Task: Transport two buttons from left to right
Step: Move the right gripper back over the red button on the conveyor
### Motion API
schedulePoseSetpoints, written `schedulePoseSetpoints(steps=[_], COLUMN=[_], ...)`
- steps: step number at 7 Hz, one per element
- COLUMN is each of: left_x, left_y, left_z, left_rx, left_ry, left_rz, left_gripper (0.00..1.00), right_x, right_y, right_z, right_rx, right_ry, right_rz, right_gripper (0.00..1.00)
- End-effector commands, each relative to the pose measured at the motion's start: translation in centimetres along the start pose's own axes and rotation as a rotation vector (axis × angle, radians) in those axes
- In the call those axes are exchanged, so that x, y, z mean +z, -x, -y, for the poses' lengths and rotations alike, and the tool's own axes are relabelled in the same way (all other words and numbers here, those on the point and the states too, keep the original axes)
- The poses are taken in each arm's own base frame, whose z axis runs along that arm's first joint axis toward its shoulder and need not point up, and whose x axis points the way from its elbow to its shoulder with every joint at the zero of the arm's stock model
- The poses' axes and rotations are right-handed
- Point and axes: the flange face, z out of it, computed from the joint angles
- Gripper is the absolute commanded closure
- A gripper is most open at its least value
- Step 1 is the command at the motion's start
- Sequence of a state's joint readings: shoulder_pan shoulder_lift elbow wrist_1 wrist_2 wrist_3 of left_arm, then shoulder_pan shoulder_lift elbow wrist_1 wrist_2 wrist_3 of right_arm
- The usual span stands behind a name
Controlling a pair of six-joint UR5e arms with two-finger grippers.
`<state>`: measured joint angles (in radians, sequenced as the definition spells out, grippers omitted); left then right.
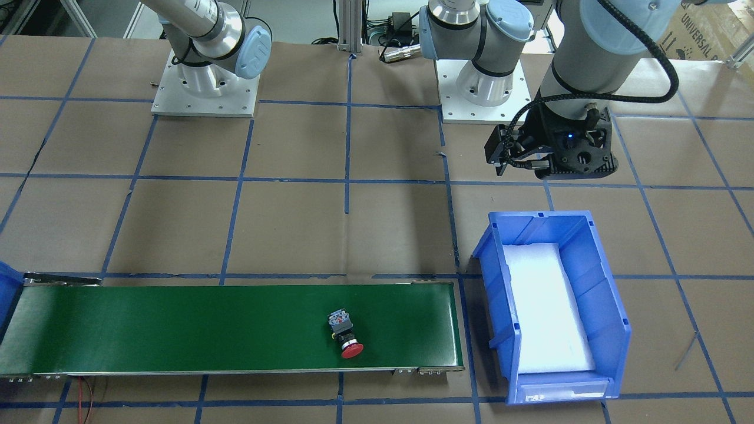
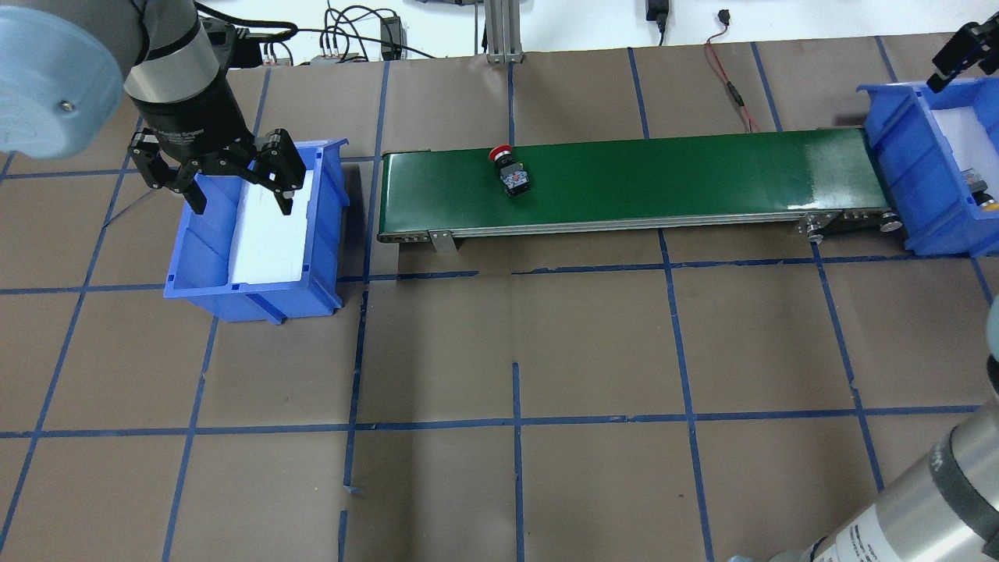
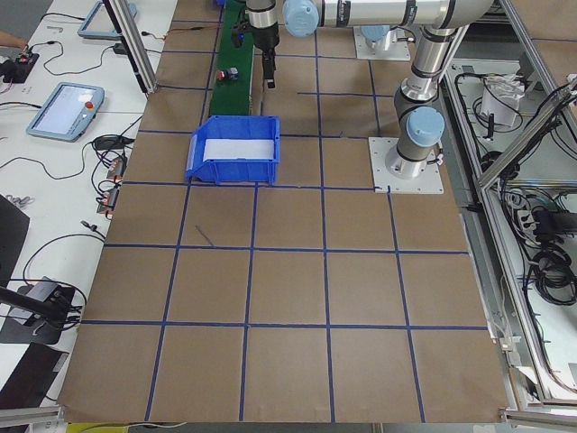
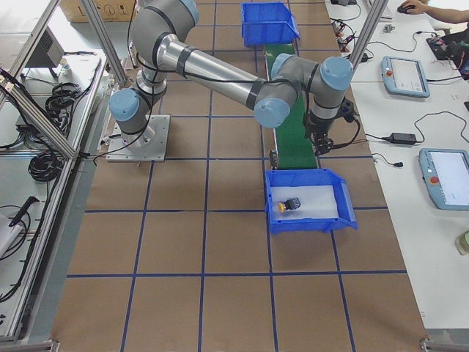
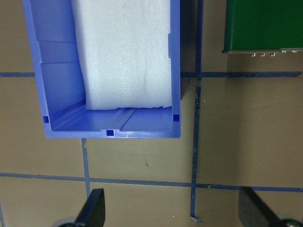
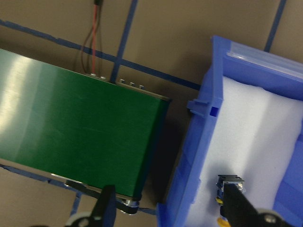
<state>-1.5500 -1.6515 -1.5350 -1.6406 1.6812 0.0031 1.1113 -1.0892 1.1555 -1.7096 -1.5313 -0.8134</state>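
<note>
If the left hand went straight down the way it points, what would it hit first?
Probably the brown paper-covered table, just outside the blue plastic bin, not its white foam lining, though depth is unclear.

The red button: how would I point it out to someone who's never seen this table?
Find the long green conveyor belt. The red button lies alone on it, on its side, toward the left gripper. Its red mushroom cap sets it apart from the yellow button, which sits in a blue bin off the belt.
</note>
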Motion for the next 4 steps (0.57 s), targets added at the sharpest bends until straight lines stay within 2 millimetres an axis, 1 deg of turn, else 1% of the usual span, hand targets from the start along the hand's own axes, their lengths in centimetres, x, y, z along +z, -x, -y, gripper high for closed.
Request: schedulePoseSetpoints(steps=[1, 2, 3, 4], left_x=[0.1, 0.1, 0.0, 0.0], left_y=[0.0, 0.0, 0.1, 0.1], left_z=[0.0, 0.0, 0.0, 0.0], left_rx=[0.0, 0.0, -0.001, -0.001], left_ry=[0.002, 0.002, 0.0, 0.0], left_rz=[0.0, 0.001, 0.001, 0.001], left_gripper=[0.0, 0.0, 0.0, 0.0], right_x=[0.0, 1.0, 1.6, 2.4], right_y=[11.4, 17.7, 21.7, 25.2], right_z=[5.5, 7.4, 7.9, 7.8], right_rx=[-0.093, -0.074, -0.06, -0.056], right_ry=[0.008, 0.018, 0.022, 0.044], right_rz=[0.026, 0.032, 0.035, 0.05], right_gripper=[0.18, 0.18, 0.18, 0.18])
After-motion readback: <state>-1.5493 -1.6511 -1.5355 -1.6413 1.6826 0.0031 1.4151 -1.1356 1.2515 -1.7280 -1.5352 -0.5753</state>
